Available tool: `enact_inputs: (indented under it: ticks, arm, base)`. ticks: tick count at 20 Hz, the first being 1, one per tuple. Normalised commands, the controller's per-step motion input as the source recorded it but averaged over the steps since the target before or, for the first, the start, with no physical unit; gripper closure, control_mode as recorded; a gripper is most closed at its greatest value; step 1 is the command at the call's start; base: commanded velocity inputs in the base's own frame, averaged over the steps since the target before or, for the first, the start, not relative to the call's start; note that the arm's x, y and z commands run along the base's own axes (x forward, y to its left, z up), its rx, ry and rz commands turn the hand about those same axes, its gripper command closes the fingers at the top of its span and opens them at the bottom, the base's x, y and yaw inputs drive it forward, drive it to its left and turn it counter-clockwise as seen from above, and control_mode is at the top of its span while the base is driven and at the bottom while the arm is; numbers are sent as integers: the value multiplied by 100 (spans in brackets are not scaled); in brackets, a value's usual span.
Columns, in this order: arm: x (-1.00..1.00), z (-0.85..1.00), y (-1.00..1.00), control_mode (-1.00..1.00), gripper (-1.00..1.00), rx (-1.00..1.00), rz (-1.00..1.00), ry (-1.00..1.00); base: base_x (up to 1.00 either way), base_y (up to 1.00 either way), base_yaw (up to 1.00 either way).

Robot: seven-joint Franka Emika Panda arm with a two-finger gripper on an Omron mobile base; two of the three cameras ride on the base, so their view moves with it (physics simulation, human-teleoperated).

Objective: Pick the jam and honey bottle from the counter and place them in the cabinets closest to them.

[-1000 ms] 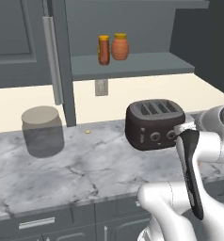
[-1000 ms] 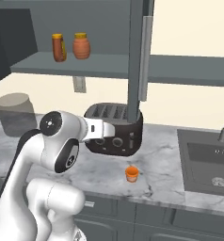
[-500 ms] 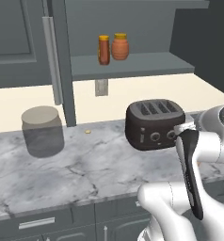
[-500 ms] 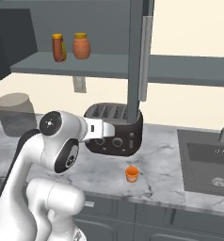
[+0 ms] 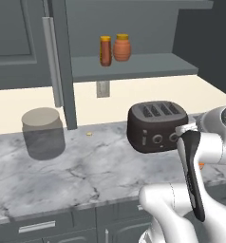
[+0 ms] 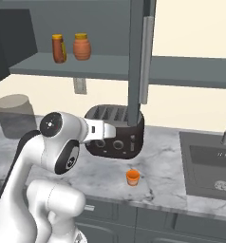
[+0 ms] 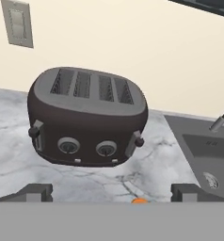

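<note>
1. Orange jam (image 6: 132, 177) sits on the marbled tabletop (image 5: 86, 175), just before the black toaster (image 7: 88, 117).
2. Honey bottle (image 5: 105, 51) stands on the cabinets' (image 5: 20, 42) shelf (image 5: 134, 66) beside a rounder pot (image 5: 122, 47).
3. Tool (image 7: 111, 192) hangs open, empty, facing the toaster.

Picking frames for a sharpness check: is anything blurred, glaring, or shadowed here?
Left base view: crisp, flat rendered light; the big translucent jar shows a soft shading on the counter. Right base view: equally sharp, no glare; the jam reads clearly. Hand view: the toaster is sharp, with wide-angle bulging.
</note>
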Motion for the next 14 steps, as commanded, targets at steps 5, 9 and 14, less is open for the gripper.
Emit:
enact_inputs:
  ticks: [5, 9, 14]
  arm:
    - [0, 0, 0, 100, -100, 0, 0, 0]
    - [0, 0, 0, 100, -100, 0, 0, 0]
    - [0, 0, 0, 100, -100, 0, 0, 0]
  base:
    - [45, -6, 0]
    - [48, -5, 0]
    - [11, -1, 0]
